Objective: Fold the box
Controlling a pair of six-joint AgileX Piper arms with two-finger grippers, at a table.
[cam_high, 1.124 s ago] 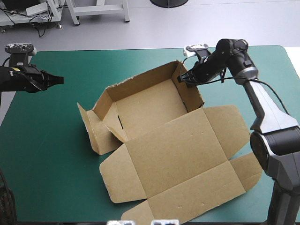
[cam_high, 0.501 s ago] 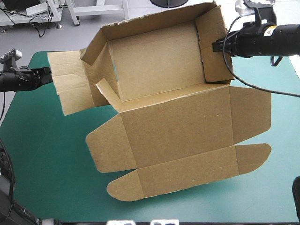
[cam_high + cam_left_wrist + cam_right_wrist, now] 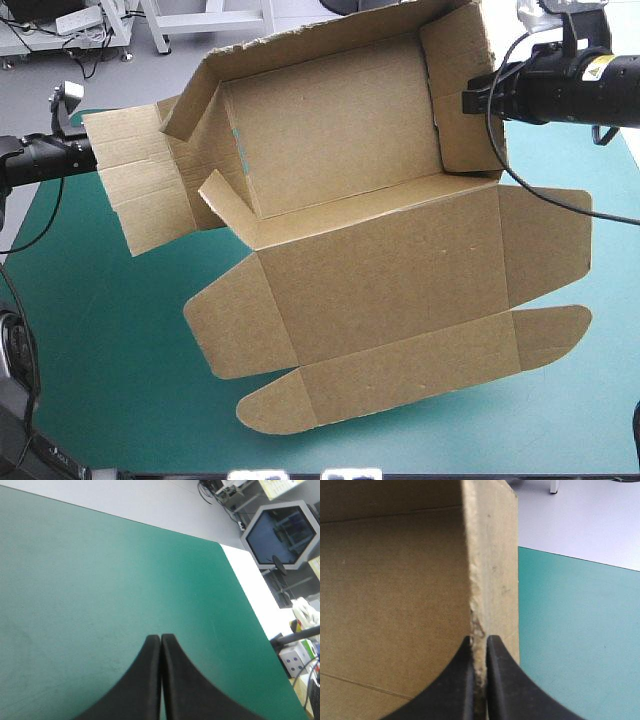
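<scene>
The brown box point(image 3: 340, 130) hangs in the air, tilted so its open tray faces the camera, with walls raised. Its flat lid point(image 3: 390, 270) and rounded flaps point(image 3: 380, 385) droop toward the table's front. My right gripper point(image 3: 468, 100) is shut on the tray's right wall; in the right wrist view the wall's edge point(image 3: 490, 560) runs straight between the fingers of the gripper point(image 3: 479, 639). My left gripper point(image 3: 85, 155) is at the table's left edge, beside the box's loose left flap point(image 3: 145, 190). It point(image 3: 160, 636) is shut on nothing, with only bare cover ahead.
The teal-green cover point(image 3: 100, 330) lies bare at the front left and along the right side point(image 3: 610, 380). The table's far edge and right corner point(image 3: 220, 544) show ahead of the left gripper.
The right gripper has lifted the box off the table and tipped it up toward the camera. Since just before it has risen slightly more. The left arm has shifted toward the box's left flap.
</scene>
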